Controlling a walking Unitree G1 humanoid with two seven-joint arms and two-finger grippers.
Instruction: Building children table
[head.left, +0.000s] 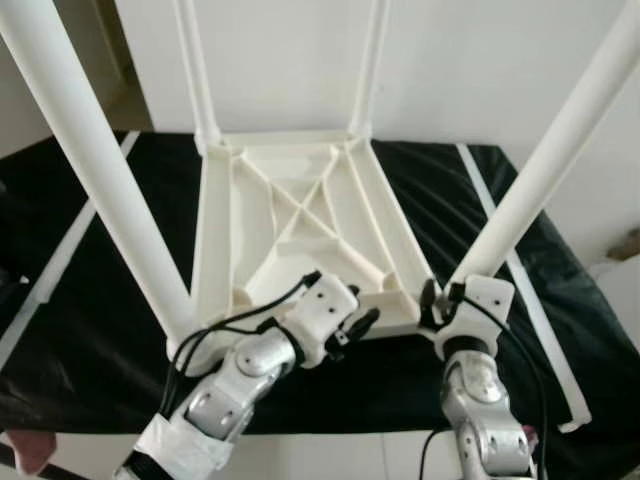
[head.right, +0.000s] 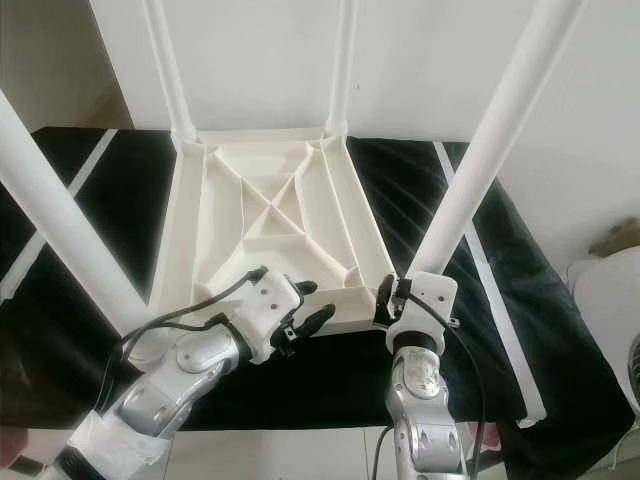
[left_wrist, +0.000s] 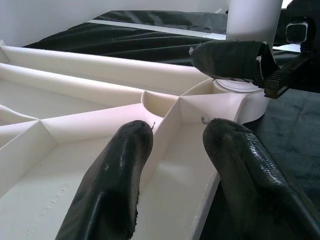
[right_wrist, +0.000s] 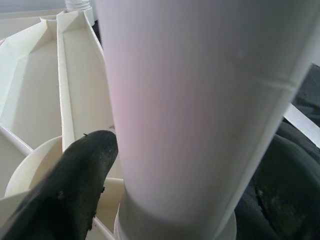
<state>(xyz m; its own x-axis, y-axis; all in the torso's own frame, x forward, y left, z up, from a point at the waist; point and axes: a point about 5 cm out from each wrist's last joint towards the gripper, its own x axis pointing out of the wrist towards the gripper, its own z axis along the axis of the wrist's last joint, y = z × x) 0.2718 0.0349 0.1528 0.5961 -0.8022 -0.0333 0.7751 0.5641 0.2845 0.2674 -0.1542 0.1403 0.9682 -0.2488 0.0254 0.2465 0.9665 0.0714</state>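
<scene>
A white plastic children's table (head.left: 213, 230) lies upside down on a black cloth, its ribbed underside facing up. Four white legs stand up from its corners: near left leg (head.left: 95, 170), near right leg (head.left: 545, 165), and two far legs (head.left: 195, 70). My right gripper (head.left: 440, 297) is shut on the near right leg (right_wrist: 200, 100) just above its socket, one finger (right_wrist: 75, 175) on each side. My left gripper (head.left: 355, 328) is open at the table's front rim, close beside the right one. Its fingers (left_wrist: 112, 180) hover over a rib near that corner socket.
The black cloth (head.left: 90, 300) covers a raised surface and carries white strips (head.left: 540, 320) on both sides. Its front edge lies just below my arms. A white wall stands behind. A white object (head.right: 610, 290) sits off the right side.
</scene>
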